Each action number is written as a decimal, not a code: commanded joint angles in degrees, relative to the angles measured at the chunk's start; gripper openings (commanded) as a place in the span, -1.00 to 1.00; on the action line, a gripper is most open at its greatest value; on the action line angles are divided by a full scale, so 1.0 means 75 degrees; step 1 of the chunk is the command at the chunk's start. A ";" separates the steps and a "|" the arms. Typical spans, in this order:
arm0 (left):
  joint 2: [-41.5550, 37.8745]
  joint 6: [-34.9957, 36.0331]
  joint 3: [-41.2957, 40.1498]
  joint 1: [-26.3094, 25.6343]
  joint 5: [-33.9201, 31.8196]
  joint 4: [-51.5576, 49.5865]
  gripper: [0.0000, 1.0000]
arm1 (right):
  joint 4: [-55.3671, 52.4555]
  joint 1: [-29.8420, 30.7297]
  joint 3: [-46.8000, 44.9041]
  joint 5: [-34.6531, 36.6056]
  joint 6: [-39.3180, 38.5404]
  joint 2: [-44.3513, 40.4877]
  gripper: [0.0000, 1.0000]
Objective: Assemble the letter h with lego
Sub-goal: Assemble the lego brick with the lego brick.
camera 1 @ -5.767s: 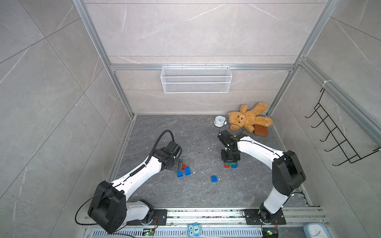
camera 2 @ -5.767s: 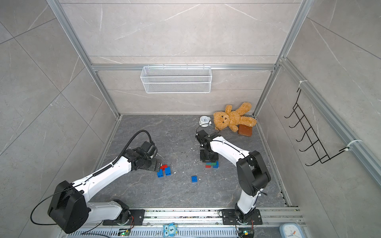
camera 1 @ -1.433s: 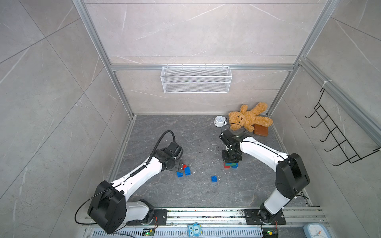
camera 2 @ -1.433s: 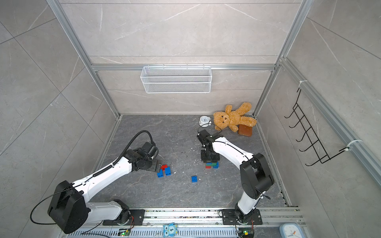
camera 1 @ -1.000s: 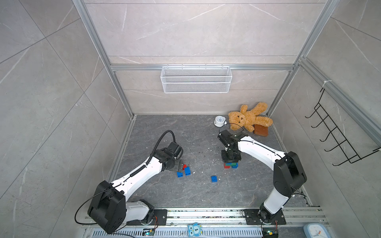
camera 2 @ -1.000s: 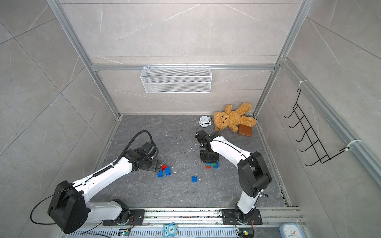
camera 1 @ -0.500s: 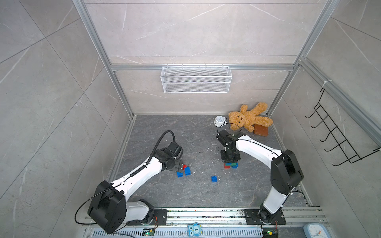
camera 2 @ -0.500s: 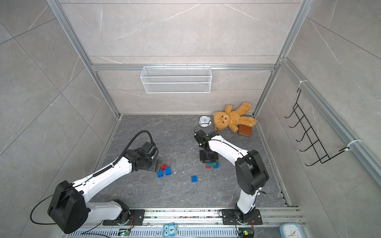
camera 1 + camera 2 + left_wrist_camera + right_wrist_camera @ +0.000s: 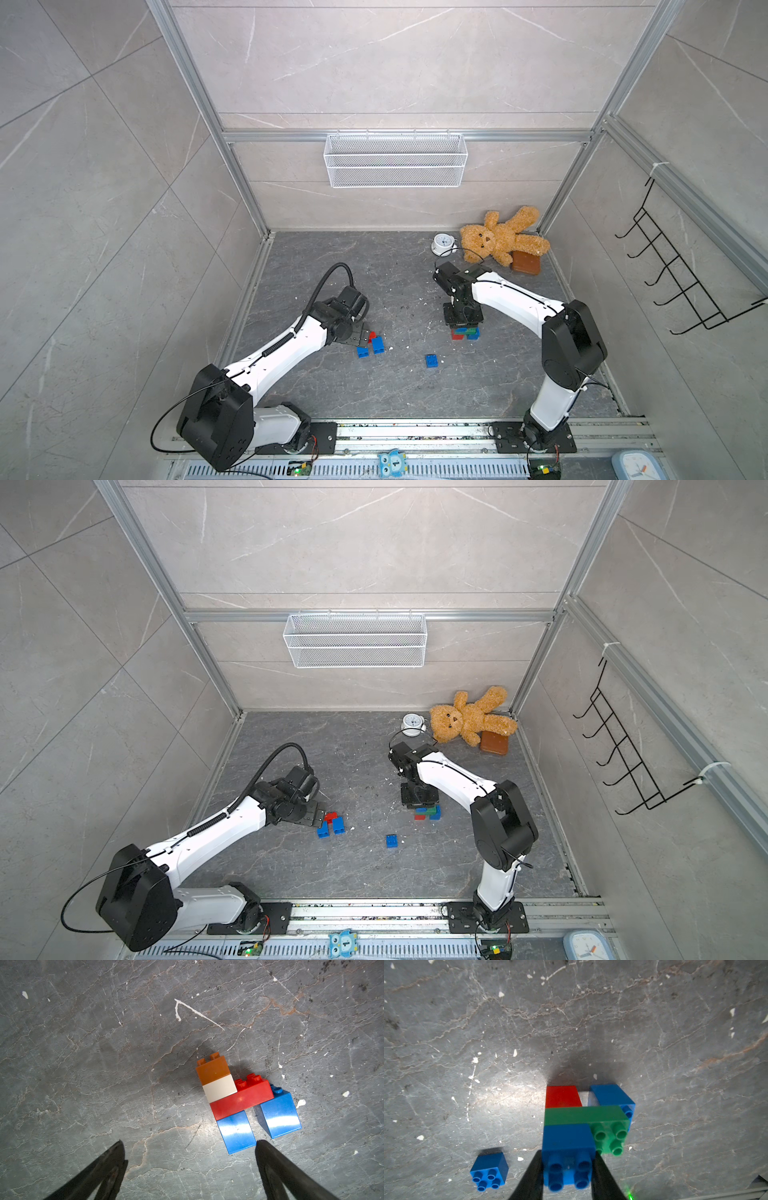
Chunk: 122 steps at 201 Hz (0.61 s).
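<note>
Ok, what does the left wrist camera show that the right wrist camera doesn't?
Left wrist only: the open left pincer before a flat-lying cluster of brown brick, white brick, long red brick and two blue bricks. Right wrist only: the right pincer shut on the top blue brick of a build with a green brick, small red brick and lower blue brick, plus a loose blue brick. Both: the grey marbled floor.
</note>
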 commanded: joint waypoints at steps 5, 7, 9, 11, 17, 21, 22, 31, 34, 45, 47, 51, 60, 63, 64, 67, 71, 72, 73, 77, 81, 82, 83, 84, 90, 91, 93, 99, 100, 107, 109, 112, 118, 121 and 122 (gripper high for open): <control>-0.0091 0.0110 0.0254 -0.0046 -0.0115 -0.0160 0.99 | -0.0287 0.0057 -0.0027 -0.0184 0.0101 0.0312 -0.72; -0.0082 0.0113 0.0252 -0.0042 -0.0115 -0.0159 0.99 | -0.0298 0.0052 -0.0009 -0.0184 0.0097 0.0292 -0.68; -0.0085 0.0113 0.0257 -0.0041 -0.0110 -0.0155 0.99 | -0.0319 0.0063 0.0022 -0.0190 0.0090 0.0275 -0.65; -0.0080 0.0117 0.0262 -0.0040 -0.0108 -0.0154 0.99 | -0.0333 0.0060 0.0039 -0.0195 0.0088 0.0265 -0.63; -0.0082 0.0119 0.0252 -0.0040 -0.0107 -0.0154 0.99 | -0.0374 0.0051 0.0123 -0.0196 0.0082 0.0225 -0.56; -0.0083 0.0125 0.0257 -0.0037 -0.0099 -0.0154 0.99 | -0.0393 0.0057 0.0157 -0.0206 0.0070 0.0194 -0.53; -0.0079 0.0125 0.0254 -0.0033 -0.0097 -0.0154 0.99 | -0.0396 0.0054 0.0167 -0.0207 0.0067 0.0187 -0.52; -0.0098 0.0117 0.0261 -0.0039 -0.0108 -0.0155 0.99 | -0.0462 0.0054 0.0273 -0.0180 0.0076 0.0148 -0.47; -0.0098 0.0124 0.0250 -0.0040 -0.0103 -0.0154 0.99 | -0.0485 0.0056 0.0305 -0.0178 0.0076 0.0136 -0.46; -0.0098 0.0119 0.0241 -0.0040 -0.0107 -0.0152 0.99 | -0.0560 0.0064 0.0414 -0.0200 0.0070 0.0101 -0.38; -0.0098 0.0121 0.0249 -0.0043 -0.0102 -0.0154 0.99 | -0.0572 0.0054 0.0430 -0.0197 0.0063 0.0090 -0.35; -0.0091 0.0119 0.0242 -0.0040 -0.0104 -0.0155 0.99 | -0.0585 0.0051 0.0462 -0.0205 0.0064 0.0069 -0.32; -0.0098 0.0116 0.0241 -0.0037 -0.0108 -0.0155 0.99 | -0.0649 0.0056 0.0536 -0.0187 0.0045 0.0027 -0.24; -0.0095 0.0118 0.0241 -0.0040 -0.0102 -0.0156 0.99 | -0.0681 0.0062 0.0571 -0.0170 0.0048 0.0017 -0.21; -0.0091 0.0116 0.0240 -0.0040 -0.0099 -0.0155 0.99 | -0.0687 0.0056 0.0579 -0.0171 0.0044 0.0011 -0.20; -0.0087 0.0123 0.0240 -0.0036 -0.0102 -0.0160 0.99 | -0.0700 0.0058 0.0600 -0.0161 0.0042 -0.0003 -0.19; -0.0097 0.0116 0.0251 -0.0041 -0.0097 -0.0156 0.99 | -0.0730 0.0054 0.0635 -0.0140 0.0030 -0.0022 -0.17; -0.0092 0.0115 0.0246 -0.0040 -0.0102 -0.0155 0.99 | -0.0735 0.0053 0.0640 -0.0139 0.0023 -0.0027 -0.16; -0.0095 0.0114 0.0248 -0.0040 -0.0099 -0.0155 0.99 | -0.0737 0.0058 0.0649 -0.0138 0.0020 -0.0035 -0.16; -0.0098 0.0125 0.0247 -0.0040 -0.0105 -0.0158 0.99 | -0.0761 0.0062 0.0682 -0.0136 0.0009 -0.0053 -0.12; -0.0097 0.0121 0.0243 -0.0040 -0.0096 -0.0160 0.99 | -0.0799 0.0058 0.0719 -0.0122 -0.0003 -0.0075 -0.08; -0.0098 0.0123 0.0241 -0.0040 -0.0096 -0.0163 0.99 | -0.0811 0.0060 0.0729 -0.0124 -0.0005 -0.0076 -0.07; -0.0092 0.0124 0.0241 -0.0046 -0.0102 -0.0159 0.99 | -0.0822 0.0056 0.0740 -0.0113 -0.0011 -0.0083 -0.06; -0.0095 0.0119 0.0240 -0.0043 -0.0105 -0.0156 0.99 | -0.0828 0.0059 0.0752 -0.0113 -0.0015 -0.0086 -0.05; -0.0098 0.0118 0.0240 -0.0040 -0.0098 -0.0154 0.99 | -0.0865 0.0051 0.0798 -0.0109 -0.0047 -0.0137 -0.01; -0.0098 0.0122 0.0240 -0.0046 -0.0097 -0.0154 0.99 | -0.0866 0.0051 0.0798 -0.0106 -0.0050 -0.0143 0.00; -0.0098 0.0122 0.0248 -0.0042 -0.0096 -0.0154 0.99 | -0.0874 0.0054 0.0807 -0.0112 -0.0058 -0.0156 0.01; -0.0093 0.0125 0.0250 -0.0040 -0.0096 -0.0162 0.99 | -0.0874 0.0056 0.0822 -0.0105 -0.0076 -0.0202 0.05; -0.0095 0.0125 0.0245 -0.0040 -0.0096 -0.0164 0.99 | -0.0871 0.0053 0.0822 -0.0109 -0.0076 -0.0210 0.05; -0.0090 0.0120 0.0249 -0.0040 -0.0093 -0.0154 0.99 | -0.0894 0.0054 0.0827 -0.0112 -0.0099 -0.0222 0.09; -0.0094 0.0122 0.0254 -0.0040 -0.0089 -0.0154 0.99 | -0.0907 0.0052 0.0838 -0.0108 -0.0106 -0.0220 0.10; -0.0098 0.0125 0.0249 -0.0043 -0.0085 -0.0163 0.99 | -0.0928 0.0060 0.0849 -0.0104 -0.0110 -0.0222 0.10; -0.0098 0.0124 0.0249 -0.0040 -0.0090 -0.0154 0.99 | -0.1010 0.0064 0.0879 -0.0107 -0.0102 -0.0240 0.11; -0.0107 0.0122 0.0251 -0.0040 -0.0095 -0.0156 0.99 | -0.1030 0.0079 0.0891 -0.0140 -0.0098 -0.0276 0.11; -0.0109 0.0124 0.0251 -0.0040 -0.0096 -0.0155 0.99 | -0.1031 0.0082 0.0886 -0.0150 -0.0093 -0.0294 0.11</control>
